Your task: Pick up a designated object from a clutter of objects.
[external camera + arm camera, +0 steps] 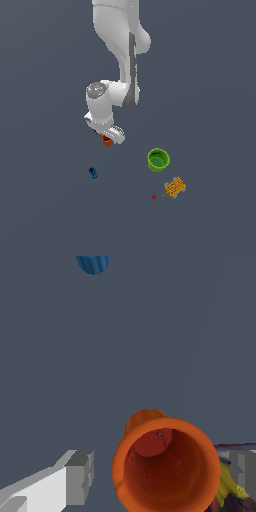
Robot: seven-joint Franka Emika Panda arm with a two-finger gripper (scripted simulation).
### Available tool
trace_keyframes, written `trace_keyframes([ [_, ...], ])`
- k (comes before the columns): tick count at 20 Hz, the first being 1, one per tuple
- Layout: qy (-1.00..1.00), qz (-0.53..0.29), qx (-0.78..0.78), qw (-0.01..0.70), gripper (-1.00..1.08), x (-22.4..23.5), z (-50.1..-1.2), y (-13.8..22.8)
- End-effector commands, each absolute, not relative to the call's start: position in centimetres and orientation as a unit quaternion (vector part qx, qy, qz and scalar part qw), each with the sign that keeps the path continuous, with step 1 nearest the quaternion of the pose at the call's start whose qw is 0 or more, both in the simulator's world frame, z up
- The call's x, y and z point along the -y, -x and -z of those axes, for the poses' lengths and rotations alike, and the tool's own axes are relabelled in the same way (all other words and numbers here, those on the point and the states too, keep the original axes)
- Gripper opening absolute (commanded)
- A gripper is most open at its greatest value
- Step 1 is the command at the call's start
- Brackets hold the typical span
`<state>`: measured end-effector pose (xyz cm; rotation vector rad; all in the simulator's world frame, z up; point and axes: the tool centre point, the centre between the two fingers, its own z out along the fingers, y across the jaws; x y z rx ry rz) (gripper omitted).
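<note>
The cup (167, 466) was orange-red, the bigger cup (158, 160) lime-green, the small piece (93, 173) blue, the block (175, 187) orange-yellow.

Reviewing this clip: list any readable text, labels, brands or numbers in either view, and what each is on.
No readable text in either view.
orange cup: plain ribbed inside, no marking.
multicoloured can: only a sliver shows beside the cup; colour patches, nothing legible.
green cup: no label.
orange-yellow block: a patterned face, too small to read.
blue piece and red ball: unmarked.
</note>
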<state>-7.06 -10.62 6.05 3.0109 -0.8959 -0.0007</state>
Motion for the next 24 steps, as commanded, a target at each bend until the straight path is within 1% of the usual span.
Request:
trace_keyframes([
  [1,-0.958,0.0,0.286,0.0,1.0,10.6,-5.0,7.1],
  [8,-0.958,0.0,0.286,0.0,1.0,10.6,-3.8,7.1],
  [9,-0.958,0.0,0.286,0.0,-1.0,10.6,-3.8,7.1],
  [18,-0.958,0.0,0.286,0.0,-1.0,10.6,-3.8,7.1],
  [19,-0.958,-0.01,0.288,-0.001,-1.0,11.0,-4.6,6.5],
  [24,-0.958,-0.01,0.288,-0.001,-1.0,10.6,-5.2,6.4],
])
